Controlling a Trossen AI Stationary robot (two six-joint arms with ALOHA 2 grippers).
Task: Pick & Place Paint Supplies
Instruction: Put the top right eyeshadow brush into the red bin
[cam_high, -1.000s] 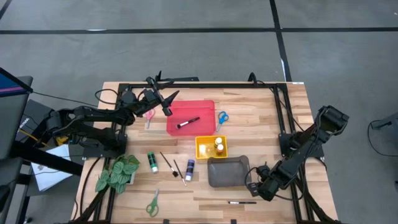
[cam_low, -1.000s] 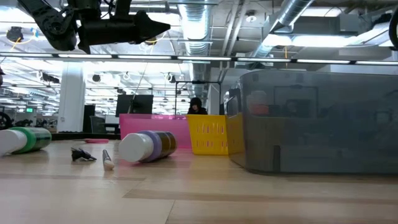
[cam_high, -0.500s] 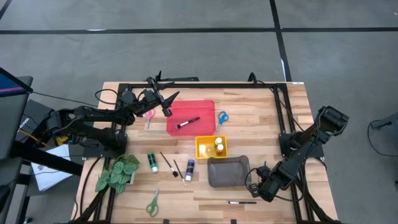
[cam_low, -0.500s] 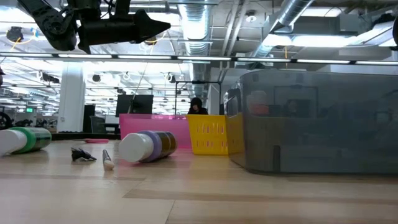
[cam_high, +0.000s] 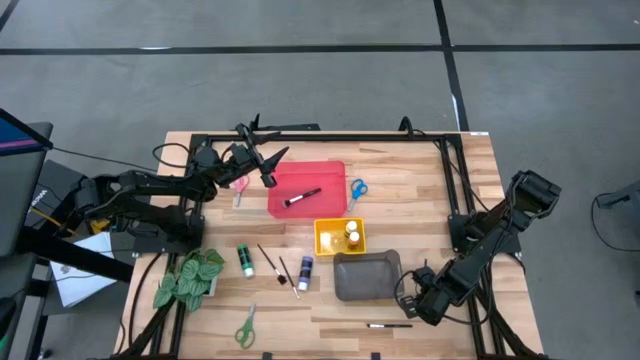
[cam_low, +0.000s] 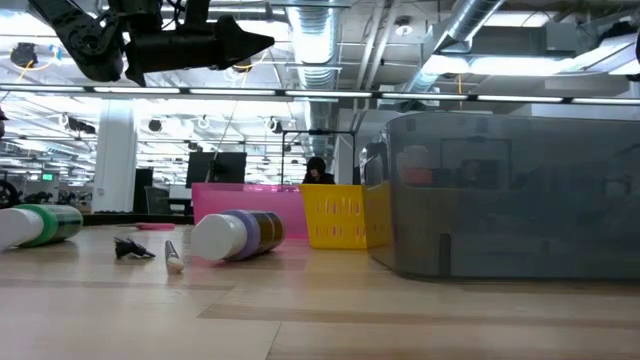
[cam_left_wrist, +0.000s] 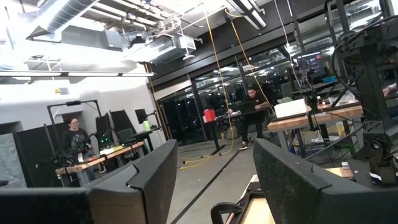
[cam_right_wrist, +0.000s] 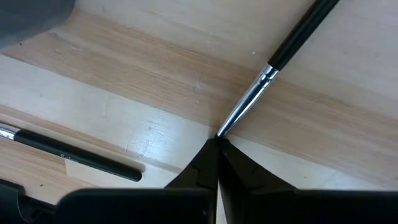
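Right gripper (cam_right_wrist: 217, 144) pinches paintbrush (cam_right_wrist: 273, 62) — wrist view only.

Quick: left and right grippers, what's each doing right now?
Left gripper: open, empty, raised over the table's far left.
Right gripper: shut on a paintbrush tip.

You are looking at a pale striped-wood table (cam_high: 420, 180) carrying a red tray (cam_high: 325, 172), a yellow tray (cam_high: 325, 240) and a grey tray (cam_high: 365, 278). The black-handled, silver-collared paintbrush (cam_right_wrist: 283, 53) is showing beside the black right pincer (cam_right_wrist: 217, 144), and green scissors (cam_high: 245, 326) are lying near the green leafy plant (cam_high: 188, 280).
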